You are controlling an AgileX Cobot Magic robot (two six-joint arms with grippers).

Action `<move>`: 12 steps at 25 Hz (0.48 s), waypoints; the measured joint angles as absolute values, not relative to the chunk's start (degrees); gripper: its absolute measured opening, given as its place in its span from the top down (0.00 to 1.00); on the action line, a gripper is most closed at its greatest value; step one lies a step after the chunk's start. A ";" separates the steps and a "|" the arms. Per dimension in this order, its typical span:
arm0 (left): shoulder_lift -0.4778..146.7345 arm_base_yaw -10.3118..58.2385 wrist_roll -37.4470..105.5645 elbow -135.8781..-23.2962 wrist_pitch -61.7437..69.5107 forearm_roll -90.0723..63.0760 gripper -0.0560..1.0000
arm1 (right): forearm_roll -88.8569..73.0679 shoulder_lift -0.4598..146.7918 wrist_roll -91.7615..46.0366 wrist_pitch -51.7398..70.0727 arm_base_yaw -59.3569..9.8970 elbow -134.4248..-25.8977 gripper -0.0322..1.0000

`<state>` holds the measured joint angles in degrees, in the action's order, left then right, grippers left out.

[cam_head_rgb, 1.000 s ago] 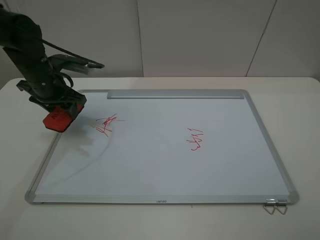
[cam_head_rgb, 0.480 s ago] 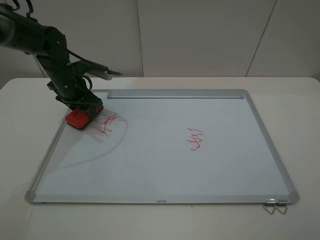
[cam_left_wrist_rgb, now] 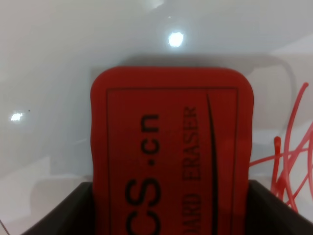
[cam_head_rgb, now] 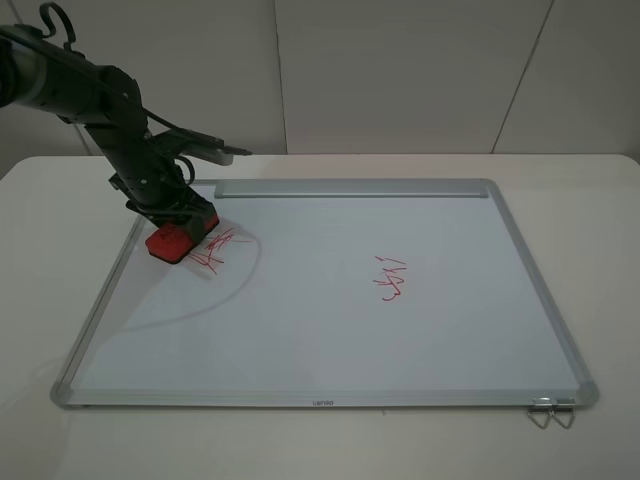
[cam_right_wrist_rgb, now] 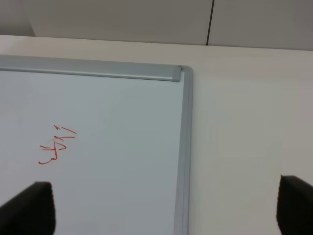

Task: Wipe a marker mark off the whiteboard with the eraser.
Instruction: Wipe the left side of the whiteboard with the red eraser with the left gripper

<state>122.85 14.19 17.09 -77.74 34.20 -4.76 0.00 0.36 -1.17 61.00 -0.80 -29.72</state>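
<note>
Red eraser with black lettering, red marker mark — white, silver-framed whiteboard.

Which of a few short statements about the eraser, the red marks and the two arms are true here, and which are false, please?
1. The left jaws hold the eraser down on the whiteboard. True.
2. The marker mark is wiped away completely. False: its red strokes show right beside the eraser.
3. The right jaws grip a second eraser. False: they stand open and empty above the board's edge.
4. A taller red squiggle lies right of the board's middle. True.
5. The wire clips hang at the far left corner. False: they hang at the near right corner.
</note>
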 joint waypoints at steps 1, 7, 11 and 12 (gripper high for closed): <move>122.97 14.19 17.09 -77.86 34.31 -4.82 0.40 | 0.00 0.36 -1.17 61.00 -0.80 -29.72 0.17; 123.57 15.04 17.09 -78.43 34.67 -4.82 0.40 | 0.00 0.36 -1.17 61.00 -0.80 -29.72 0.17; 123.76 17.09 17.51 -78.49 34.20 -4.82 0.40 | 0.00 0.36 -1.17 61.00 -0.80 -29.72 0.17; 123.81 17.81 17.51 -78.49 34.05 -4.82 0.40 | 0.00 0.36 -1.17 61.00 -0.80 -29.72 0.17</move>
<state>123.81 17.81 17.51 -78.49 34.05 -4.82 0.00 0.36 -1.17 61.00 -0.80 -29.72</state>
